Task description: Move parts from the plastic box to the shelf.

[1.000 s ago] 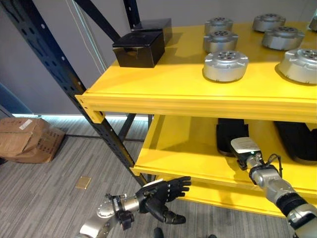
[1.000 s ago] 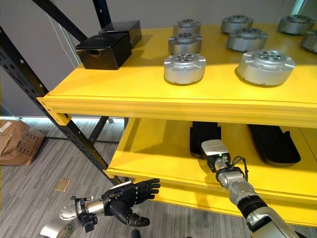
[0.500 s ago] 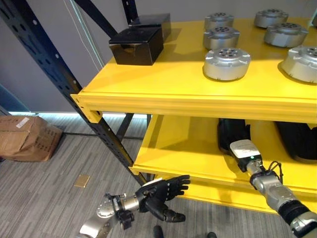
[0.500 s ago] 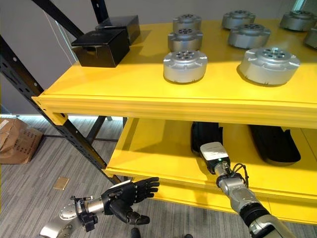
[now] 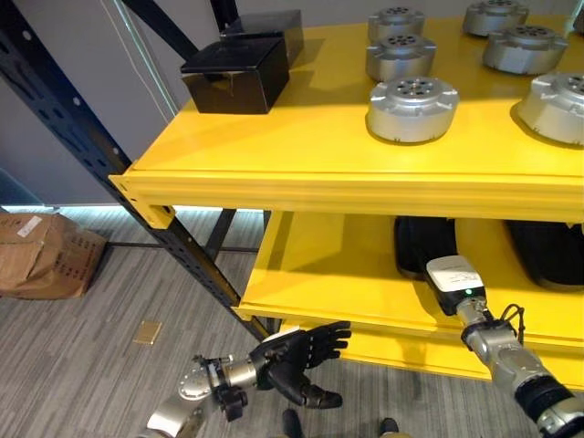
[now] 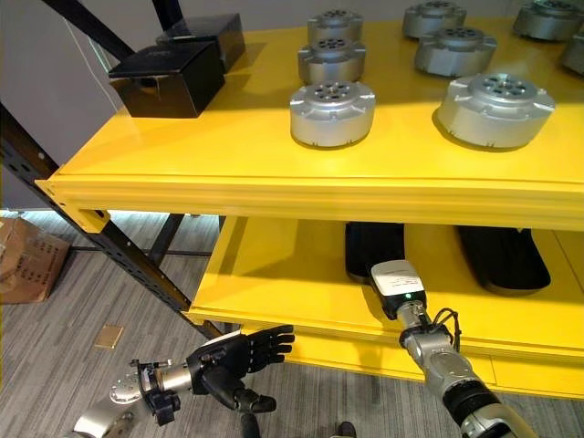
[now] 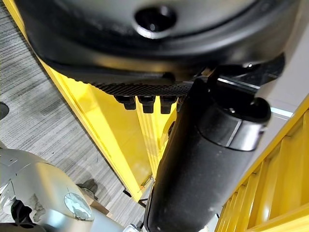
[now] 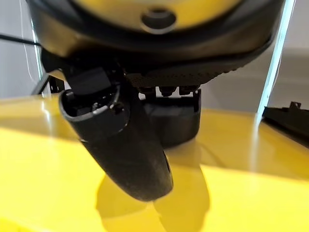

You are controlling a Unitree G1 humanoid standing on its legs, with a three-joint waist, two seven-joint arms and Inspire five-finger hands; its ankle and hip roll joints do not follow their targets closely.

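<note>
On the yellow shelf [image 5: 274, 155], round metal parts [image 5: 412, 108] sit spaced out up top, while the right hand [image 8: 120, 140] reaches over the lower level, grip hidden, and the left hand [image 5: 297, 356] hangs below, fingers straight, empty.

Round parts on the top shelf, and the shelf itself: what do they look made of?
The round parts look like cast or machined metal: silver-grey, matte, with bolt holes on top. The shelf looks like steel painted glossy yellow, given its sheen and folded front lip.
</note>
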